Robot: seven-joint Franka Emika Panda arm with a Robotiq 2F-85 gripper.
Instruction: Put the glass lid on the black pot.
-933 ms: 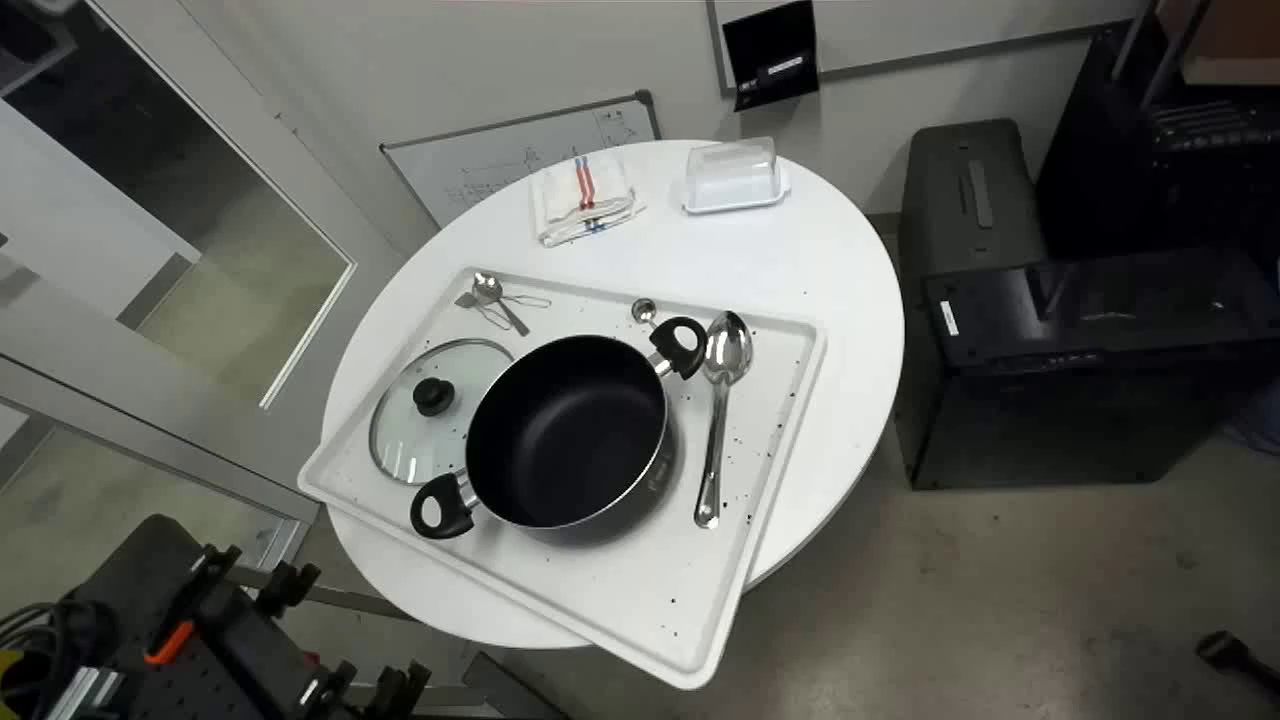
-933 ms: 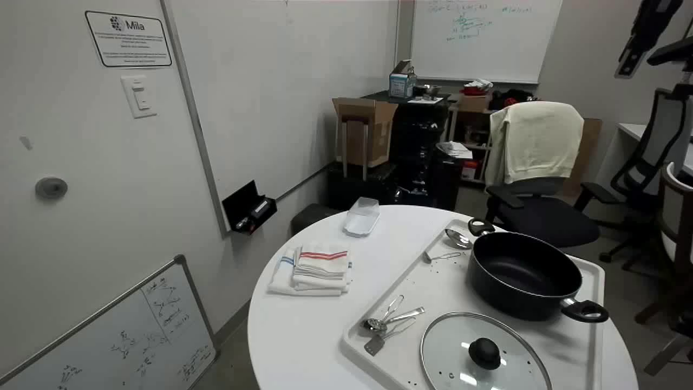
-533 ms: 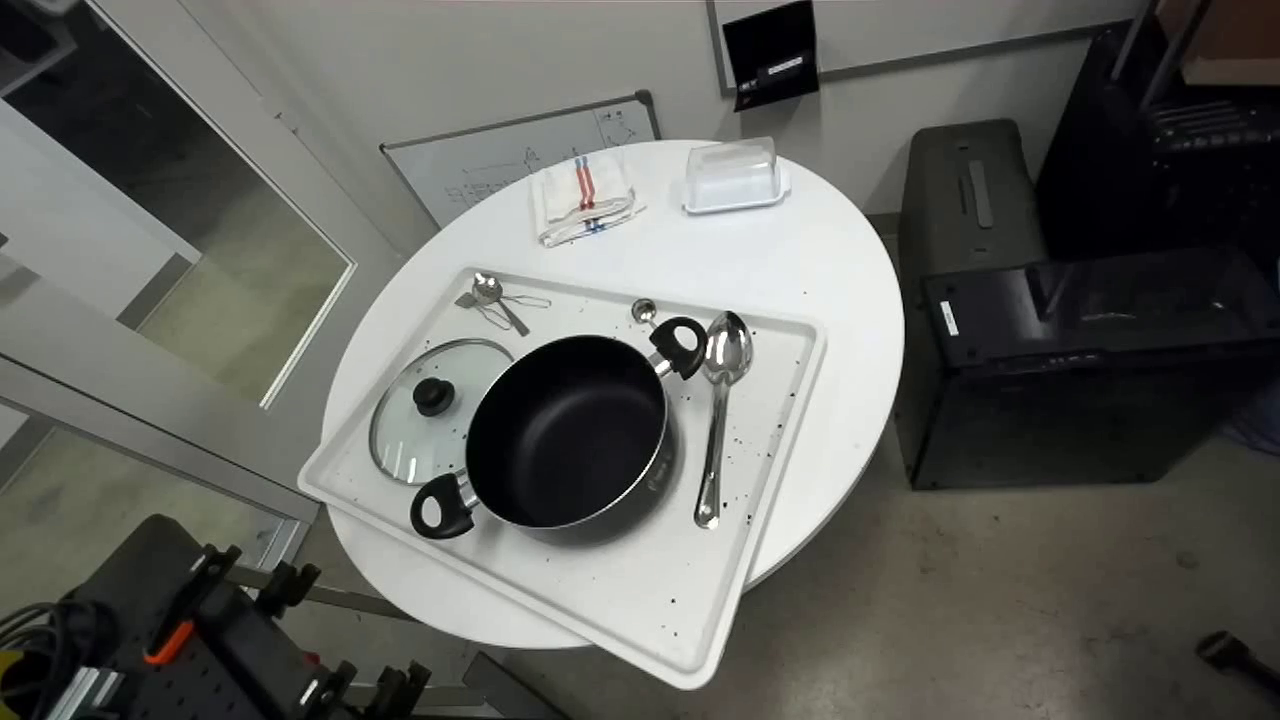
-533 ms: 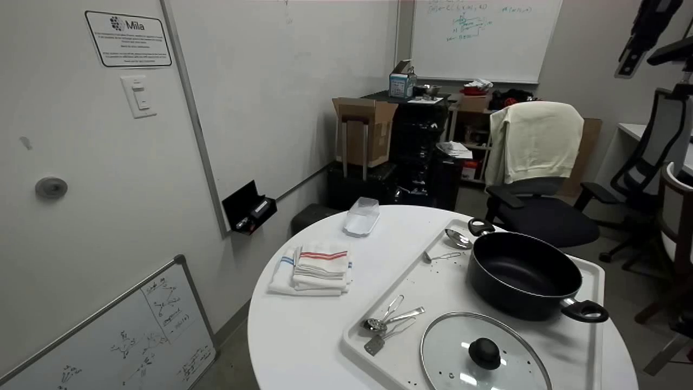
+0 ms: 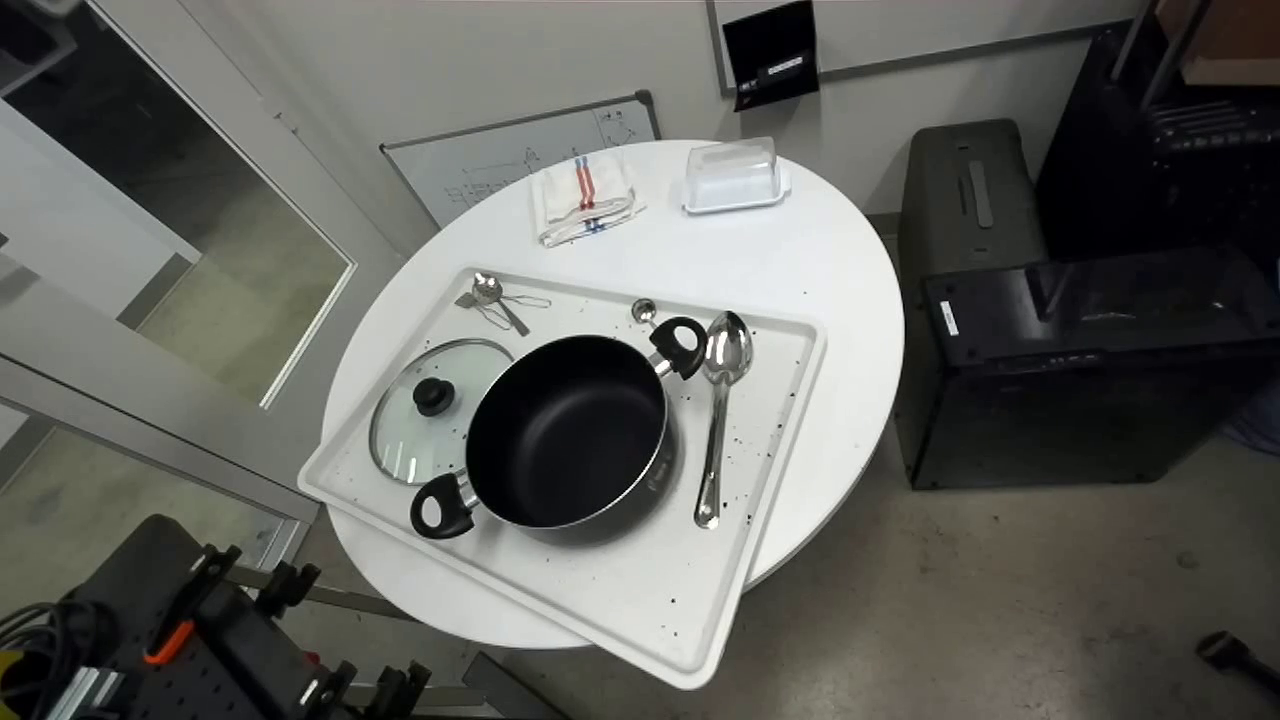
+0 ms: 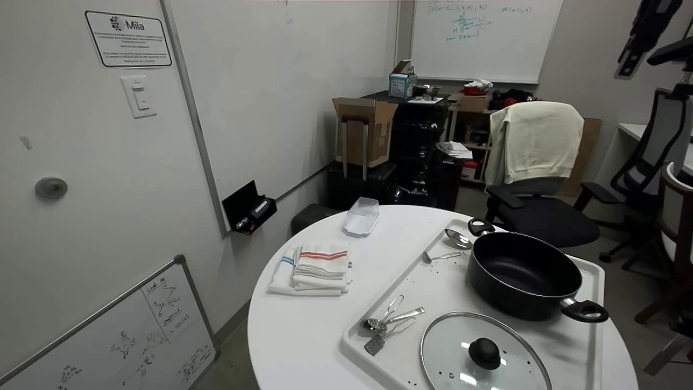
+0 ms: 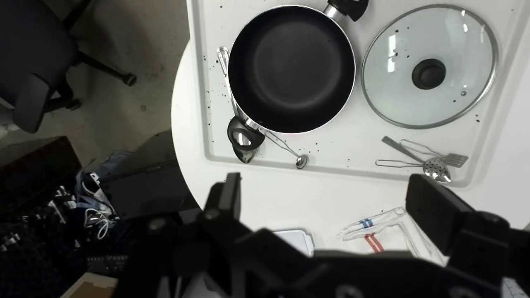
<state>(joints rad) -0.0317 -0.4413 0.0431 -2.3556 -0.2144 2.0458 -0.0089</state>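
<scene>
- Found gripper (image 7: 325, 194) entering from the lower edge of the wrist view, with 2 fingers (image 7: 434, 215) spread wide apart and with body blurred and cut off by that edge.
- Located glass lid (image 7: 429, 70) flat on tray (image 5: 600, 590), knob up, beyond the finger at right in the wrist view and just beside black pot (image 7: 292, 70); could not confirm contact.
- Saw glass lid (image 5: 440, 420) partly covered by black pot in an exterior view; saw glass lid (image 6: 455, 336) cut off by the lower edge in an exterior view.
- Located black pot upright on tray, beyond the gap between fingers, with 1 of 2 handles cut off by the upper edge of the wrist view.
- Noted large spoon (image 5: 728, 350) beyond the finger at left in the wrist view, partly hidden there by black pot.
- Noted small spoon (image 5: 644, 310) nearer to gripper than black pot, with handle partly hidden in an exterior view.
- Noted 3 small utensils (image 7: 434, 165) just beyond the tip of the finger at right, with overlapping heads hard to separate.
- Found folded towels (image 7: 397, 236) between fingers in the wrist view, partly covered by the finger at right.
- Could not identify dark piece (image 6: 649, 32) cut off by the upper edge in an exterior view.
- Checked black pot: open to view down to smooth dark base.
- Checked clear-covered dish (image 5: 735, 178): largely blocked by gripper in the wrist view; could not make out contents.
- Checked tray: holding black pot, glass lid, both spoons, 3 small utensils and scattered dark specks.
</scene>
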